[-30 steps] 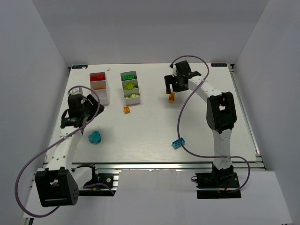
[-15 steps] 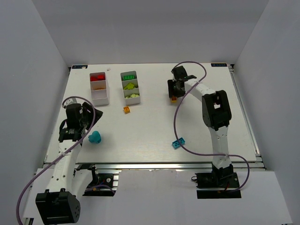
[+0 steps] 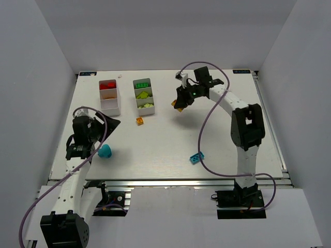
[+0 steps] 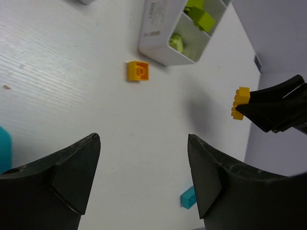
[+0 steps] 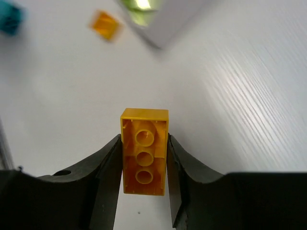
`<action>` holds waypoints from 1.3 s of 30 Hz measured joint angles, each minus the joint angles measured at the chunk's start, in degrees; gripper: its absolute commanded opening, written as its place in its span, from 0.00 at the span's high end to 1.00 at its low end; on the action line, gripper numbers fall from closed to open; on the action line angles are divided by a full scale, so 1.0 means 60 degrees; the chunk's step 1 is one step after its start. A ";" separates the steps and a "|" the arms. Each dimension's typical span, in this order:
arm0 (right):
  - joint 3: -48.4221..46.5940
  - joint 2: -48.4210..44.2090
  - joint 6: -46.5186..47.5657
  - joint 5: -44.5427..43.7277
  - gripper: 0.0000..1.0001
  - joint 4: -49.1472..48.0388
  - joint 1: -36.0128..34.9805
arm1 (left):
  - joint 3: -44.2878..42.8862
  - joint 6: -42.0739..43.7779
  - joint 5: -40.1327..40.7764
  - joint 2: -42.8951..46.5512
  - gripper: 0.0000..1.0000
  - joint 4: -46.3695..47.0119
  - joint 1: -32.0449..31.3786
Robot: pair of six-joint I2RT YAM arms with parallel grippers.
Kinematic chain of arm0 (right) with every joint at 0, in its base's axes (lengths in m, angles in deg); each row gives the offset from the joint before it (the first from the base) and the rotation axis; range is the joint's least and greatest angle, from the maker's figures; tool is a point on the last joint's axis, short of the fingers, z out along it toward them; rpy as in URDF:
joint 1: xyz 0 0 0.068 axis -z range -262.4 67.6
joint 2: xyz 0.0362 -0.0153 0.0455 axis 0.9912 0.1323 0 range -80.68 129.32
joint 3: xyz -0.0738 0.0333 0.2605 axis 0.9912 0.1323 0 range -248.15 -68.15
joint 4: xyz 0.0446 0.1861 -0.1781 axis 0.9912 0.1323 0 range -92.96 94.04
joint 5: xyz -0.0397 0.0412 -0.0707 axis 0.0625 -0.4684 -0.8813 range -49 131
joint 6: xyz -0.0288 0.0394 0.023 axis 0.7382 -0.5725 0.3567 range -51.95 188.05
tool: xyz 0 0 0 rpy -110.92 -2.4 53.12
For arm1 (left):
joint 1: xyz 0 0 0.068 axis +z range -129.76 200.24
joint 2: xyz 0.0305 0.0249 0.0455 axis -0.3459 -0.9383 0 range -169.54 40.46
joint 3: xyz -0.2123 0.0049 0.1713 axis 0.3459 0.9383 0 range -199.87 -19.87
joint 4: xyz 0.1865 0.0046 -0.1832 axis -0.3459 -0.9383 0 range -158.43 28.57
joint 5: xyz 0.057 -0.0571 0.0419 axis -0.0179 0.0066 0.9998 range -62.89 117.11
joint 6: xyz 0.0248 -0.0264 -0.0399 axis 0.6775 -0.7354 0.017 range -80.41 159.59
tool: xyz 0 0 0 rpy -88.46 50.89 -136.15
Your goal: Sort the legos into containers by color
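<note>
From above, my right gripper (image 3: pixel 178 104) hangs over mid-table, clamped on an orange brick (image 3: pixel 177 106). The left tray (image 3: pixel 110 108) lies at 9 o'clock from it, beyond the right tray (image 3: pixel 135 101). Its middle cell looks to hold orange, so I judge that cell to be my target. A second orange brick (image 3: pixel 139 121) lies at 8 o'clock and a cyan brick (image 3: pixel 196 157) at 5. My left gripper (image 3: pixel 102 135) sits beside a cyan lump (image 3: pixel 105 151).

From my left wrist, the jaws stand wide with nothing between them. The second orange brick (image 4: pixel 138 71) lies just off the right tray (image 4: pixel 156 40), and the held brick (image 4: pixel 238 103) shows at 3 o'clock.

From my right wrist, the fingers (image 5: pixel 108 167) pinch the orange brick (image 5: pixel 144 151) across its narrow width. Its hollow underside faces me and its far end pokes past the tips.

To do this well, I should carry it high enough to clear the right tray's wall and centre it over the cell. I should then lower it close before letting go, so it drops flat and does not bounce out. My left arm should stay well apart.
</note>
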 measured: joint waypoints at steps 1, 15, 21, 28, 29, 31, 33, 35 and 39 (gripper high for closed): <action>0.0098 -0.0357 0.0758 0.0892 1.00 0.0062 -0.0044 | 0.0044 -0.0047 -0.0273 0.0000 0.16 0.0219 0.0000; 0.1563 -0.3045 0.8225 0.4564 1.00 0.1555 -0.2437 | 0.0871 -0.1912 -0.3606 -0.0127 0.13 0.4357 -0.0113; 0.1617 -0.2994 0.7155 0.3905 1.00 0.0346 -0.2936 | 0.0871 -0.2317 -0.3883 -0.0361 0.16 0.5118 -0.0936; 0.1628 -0.2860 0.5410 0.2725 1.00 -0.1388 -0.3366 | 0.0900 -0.2062 -0.3490 -0.0514 0.25 0.4710 -0.1942; 0.1628 -0.2820 0.5067 0.2379 1.00 -0.1847 -0.3395 | 0.0820 -0.1872 -0.3177 -0.0448 0.25 0.4284 -0.1949; 0.1566 -0.2656 0.4339 0.1603 1.00 -0.2699 -0.3472 | 0.0372 -0.1464 -0.1821 -0.0211 0.22 0.2856 -0.1963; 0.1053 -0.2160 0.3683 0.1104 1.00 -0.3268 -0.3501 | -0.0433 -0.1180 -0.0171 0.0029 0.20 0.1330 -0.1960; -0.0080 -0.1217 0.3104 0.0820 1.00 -0.3778 -0.3512 | -0.1300 -0.0903 0.1351 0.0299 0.20 0.0113 -0.1960; -0.1639 0.0350 0.2535 0.0634 1.00 -0.4783 -0.3588 | -0.3002 -0.0364 0.3763 0.0736 0.19 -0.1920 -0.1942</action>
